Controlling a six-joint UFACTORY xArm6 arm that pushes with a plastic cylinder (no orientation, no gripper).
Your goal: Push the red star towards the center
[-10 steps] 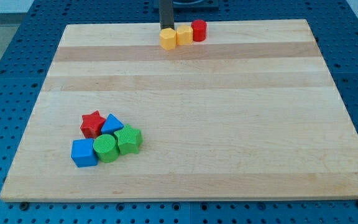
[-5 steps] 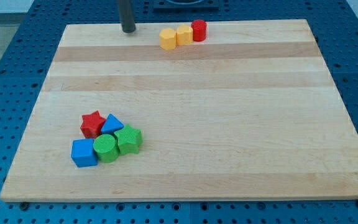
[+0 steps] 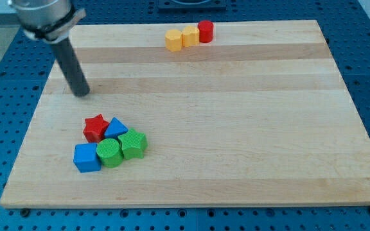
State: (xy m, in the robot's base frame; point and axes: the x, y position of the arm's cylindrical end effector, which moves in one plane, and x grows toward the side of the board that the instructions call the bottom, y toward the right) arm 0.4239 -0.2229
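Observation:
The red star point(image 3: 96, 128) lies at the lower left of the wooden board point(image 3: 236, 115), at the upper left of a tight cluster. It touches a blue triangular block point(image 3: 115, 128). Below them lie a blue cube point(image 3: 87, 157), a green cylinder point(image 3: 109, 153) and a green star-shaped block point(image 3: 133, 144). My tip point(image 3: 82, 94) rests on the board above and a little left of the red star, with a clear gap between them.
At the view's top, a yellow hexagonal block point(image 3: 173, 40), a yellow heart-shaped block and a red cylinder point(image 3: 205, 31) stand in a row near the board's far edge. Blue perforated table point(image 3: 5, 77) surrounds the board.
My tip has moved from the row of blocks at the view's top, leftward along the far edge, then down to a spot above the red star. No block has moved.

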